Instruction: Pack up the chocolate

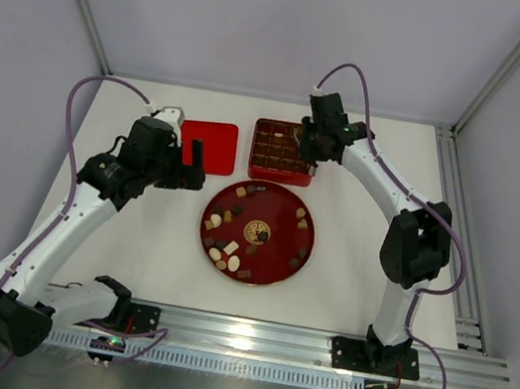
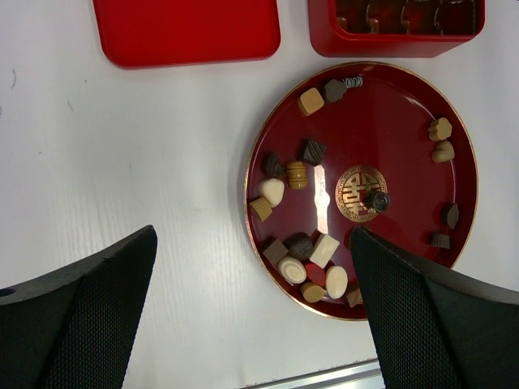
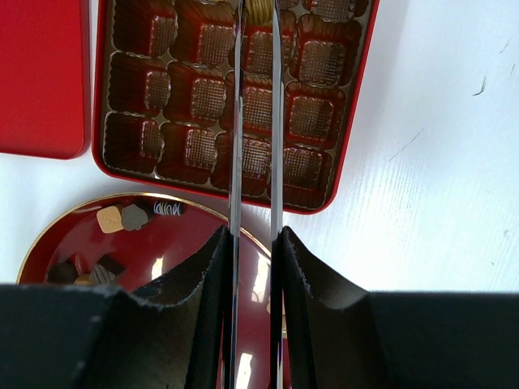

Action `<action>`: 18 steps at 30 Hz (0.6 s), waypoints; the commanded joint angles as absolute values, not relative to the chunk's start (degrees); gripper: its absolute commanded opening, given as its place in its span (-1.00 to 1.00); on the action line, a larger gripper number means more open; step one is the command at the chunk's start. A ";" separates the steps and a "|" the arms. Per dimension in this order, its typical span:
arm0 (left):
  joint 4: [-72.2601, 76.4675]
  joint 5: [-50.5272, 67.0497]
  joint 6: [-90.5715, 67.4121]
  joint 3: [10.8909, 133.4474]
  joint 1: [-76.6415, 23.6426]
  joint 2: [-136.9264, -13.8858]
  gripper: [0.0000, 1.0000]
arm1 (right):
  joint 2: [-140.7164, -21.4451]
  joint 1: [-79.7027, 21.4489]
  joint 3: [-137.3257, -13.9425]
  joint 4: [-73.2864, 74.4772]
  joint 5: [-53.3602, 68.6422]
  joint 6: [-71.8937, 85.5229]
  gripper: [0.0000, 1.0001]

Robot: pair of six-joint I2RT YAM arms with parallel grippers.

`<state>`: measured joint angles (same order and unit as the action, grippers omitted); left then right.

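Chocolate location: most of the chocolate [image 2: 297,174] lies loose on the round red plate [image 2: 389,113], scattered near its rim, with a tight cluster at the near left. One dark piece sits on the gold emblem [image 2: 354,188].
Box: the compartment box [image 3: 203,97] stands just beyond the plate on the bench [image 2: 122,162]. Every cell I can see but one is vacant. The lid [image 2: 186,32] lies flat to its left.
Right end effector: my right end effector [image 3: 256,32] hangs over the box, blades drawn narrow around a gold-brown ribbed piece [image 3: 259,6]. I judge it gripped.
Left end effector: my left end effector [image 2: 253,243] is released, jaws spread wide over the bench near the plate's left side, holding nothing.
Handling: I expect each piece to be light, rigid and brittle, with smooth faces that slip or scuff. Apply light force only.
Grip point: across flat opposite sides on square pieces, and across the waist on round and oval ones. Clustered pieces touch, so an outer one is the better first pick.
Hidden: the blade tips and the far cell row are cut off at the top edge, so I cannot tell which cell lies under the ribbed piece. My own fingers mask the plate's near part in both wrist views. A small striped item [image 2: 351,82] at the far rim is too small to identify.
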<state>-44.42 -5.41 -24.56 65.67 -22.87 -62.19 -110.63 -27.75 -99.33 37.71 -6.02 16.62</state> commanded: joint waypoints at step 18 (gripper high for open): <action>-43.42 -6.06 -23.29 67.41 -22.94 -62.14 0.99 | -114.52 -27.16 -103.80 34.45 -7.82 16.00 -0.37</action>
